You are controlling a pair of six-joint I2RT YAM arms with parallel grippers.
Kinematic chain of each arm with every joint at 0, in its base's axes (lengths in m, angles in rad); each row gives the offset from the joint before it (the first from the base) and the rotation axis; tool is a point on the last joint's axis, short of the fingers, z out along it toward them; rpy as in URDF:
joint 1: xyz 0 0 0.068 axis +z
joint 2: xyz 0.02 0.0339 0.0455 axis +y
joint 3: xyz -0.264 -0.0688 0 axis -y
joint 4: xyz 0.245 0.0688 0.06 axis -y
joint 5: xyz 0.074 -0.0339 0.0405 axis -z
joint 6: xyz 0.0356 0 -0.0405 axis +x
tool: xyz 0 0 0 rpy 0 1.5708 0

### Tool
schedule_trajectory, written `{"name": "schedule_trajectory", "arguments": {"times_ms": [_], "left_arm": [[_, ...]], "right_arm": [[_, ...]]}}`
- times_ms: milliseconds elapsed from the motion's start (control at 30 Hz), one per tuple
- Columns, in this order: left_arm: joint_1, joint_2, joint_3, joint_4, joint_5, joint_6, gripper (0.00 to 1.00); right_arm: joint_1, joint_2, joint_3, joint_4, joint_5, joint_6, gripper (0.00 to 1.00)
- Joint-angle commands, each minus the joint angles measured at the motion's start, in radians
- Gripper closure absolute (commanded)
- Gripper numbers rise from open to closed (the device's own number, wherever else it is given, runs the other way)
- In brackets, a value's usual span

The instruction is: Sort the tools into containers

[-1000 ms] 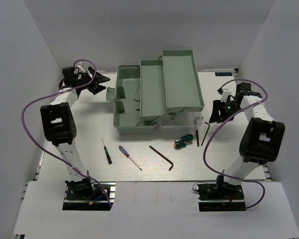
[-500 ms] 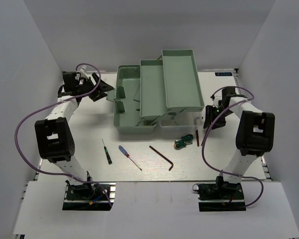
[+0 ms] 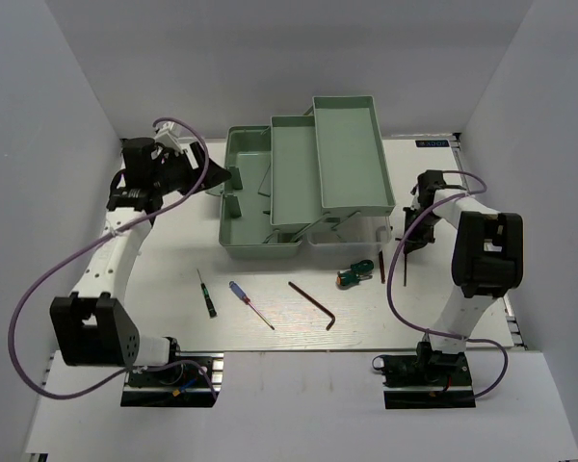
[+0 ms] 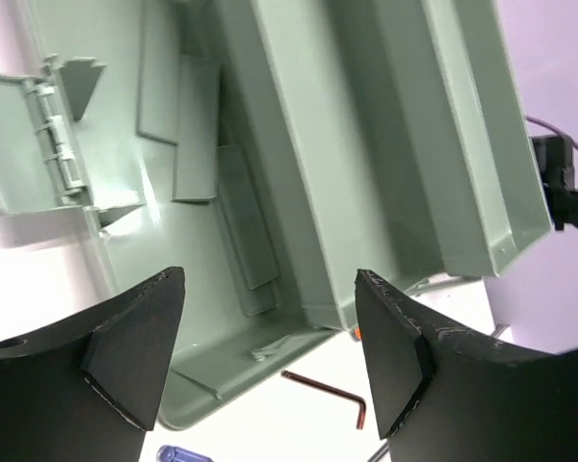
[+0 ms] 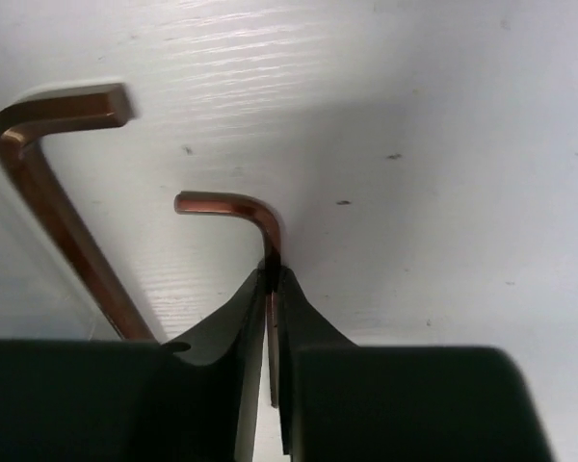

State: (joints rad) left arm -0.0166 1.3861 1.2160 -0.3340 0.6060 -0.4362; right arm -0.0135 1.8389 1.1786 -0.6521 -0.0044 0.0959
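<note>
Reaching down, the right pincer [image 5: 273,274] pinches a small hex key [image 5: 233,205]. The left pincer [image 4: 270,279] gapes above the toolbox base [image 4: 197,168].

Stubby screwdriver [image 3: 352,277] before toolbox [image 3: 260,252]

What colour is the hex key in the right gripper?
Coppery reddish-brown hex key; clearest in the right wrist view.

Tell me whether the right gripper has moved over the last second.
Yes. In the top view the right gripper has moved down, toward the table, and now pinches the hex key.
</note>
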Motion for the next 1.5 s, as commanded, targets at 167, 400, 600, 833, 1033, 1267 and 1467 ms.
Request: {"name": "schedule_trajectory", "arguments": {"times_ms": [167,400,600,833,1033,1267,1467], "left_arm": [[-0.111,-0.151,-0.093,-0.062,-0.101,0.042,0.18],[-0.246,-0.194,-0.141,-0.158,-0.195,0.099,0.18],[-0.356,-0.214,-0.211,-0.181,-0.262,0.090,0.18],[-0.450,-0.225,-0.233,-0.200,-0.305,0.114,0.18],[-0.503,-0.245,-0.274,-0.191,-0.305,0.114,0.18],[-0.543,-0.254,-0.297,-0.138,-0.324,0.082,0.18],[-0.576,-0.254,-0.306,-0.102,-0.313,0.073,0.18]], "right_arm": [[-0.051,-0.001,-0.025,0.009,0.103,0.062,1.00],[-0.134,-0.142,0.064,0.063,-0.040,-0.028,1.00],[-0.172,-0.286,0.095,0.126,-0.205,-0.078,1.00],[-0.175,-0.377,0.209,0.190,-0.386,-0.012,1.00],[-0.164,-0.351,0.415,0.255,-0.520,0.062,1.00],[-0.129,-0.294,0.633,0.255,-0.552,0.067,1.00],[0.000,-0.236,0.638,0.414,-0.776,0.249,1.00]]}}
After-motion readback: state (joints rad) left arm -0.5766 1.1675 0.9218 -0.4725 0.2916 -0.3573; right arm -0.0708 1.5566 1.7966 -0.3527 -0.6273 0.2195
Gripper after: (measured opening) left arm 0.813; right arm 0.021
